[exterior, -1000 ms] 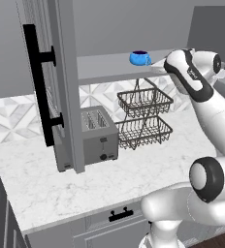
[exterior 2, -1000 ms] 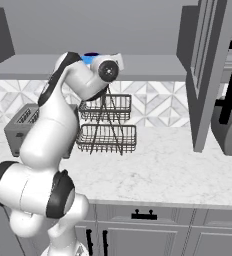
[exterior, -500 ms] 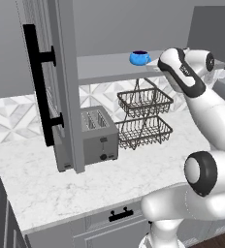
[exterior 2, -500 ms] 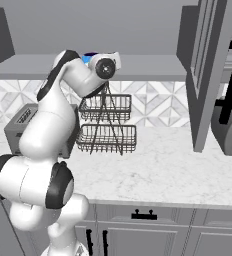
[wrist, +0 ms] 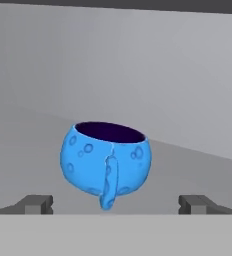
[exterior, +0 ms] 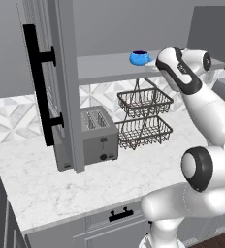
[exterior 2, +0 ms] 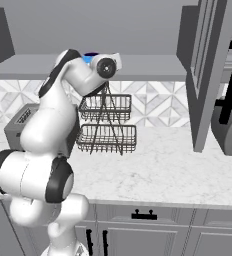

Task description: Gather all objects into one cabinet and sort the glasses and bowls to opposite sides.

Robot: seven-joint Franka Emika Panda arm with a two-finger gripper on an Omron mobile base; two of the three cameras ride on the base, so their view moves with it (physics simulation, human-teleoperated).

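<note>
A small glossy blue cup (wrist: 108, 162) with a dark inside stands upright on a plain light grey shelf (wrist: 198, 165), its handle turned toward me. My gripper (wrist: 116, 204) is open, with one fingertip on each side of the cup and a little short of it; neither touches it. In the left base view the same blue cup (exterior: 140, 57) sits on the grey shelf (exterior: 104, 68) just left of my hand. The right base view has the blue cup (exterior 2: 90, 57) peeking out behind my wrist. The black bowl, the red mug, the second blue cup and the dark brown shelf board are out of view.
Below the shelf a two-tier wire basket (exterior: 144, 116) and a silver toaster (exterior: 97, 135) stand on the marble counter (exterior: 85, 189). A grey panelled door with black handles (exterior: 61, 87) hangs open at the shelf's left end. Another tall grey door (exterior 2: 203, 75) stands right of the arm.
My hand has edged a little closer to the blue cup along the grey shelf. The cup has not moved.
</note>
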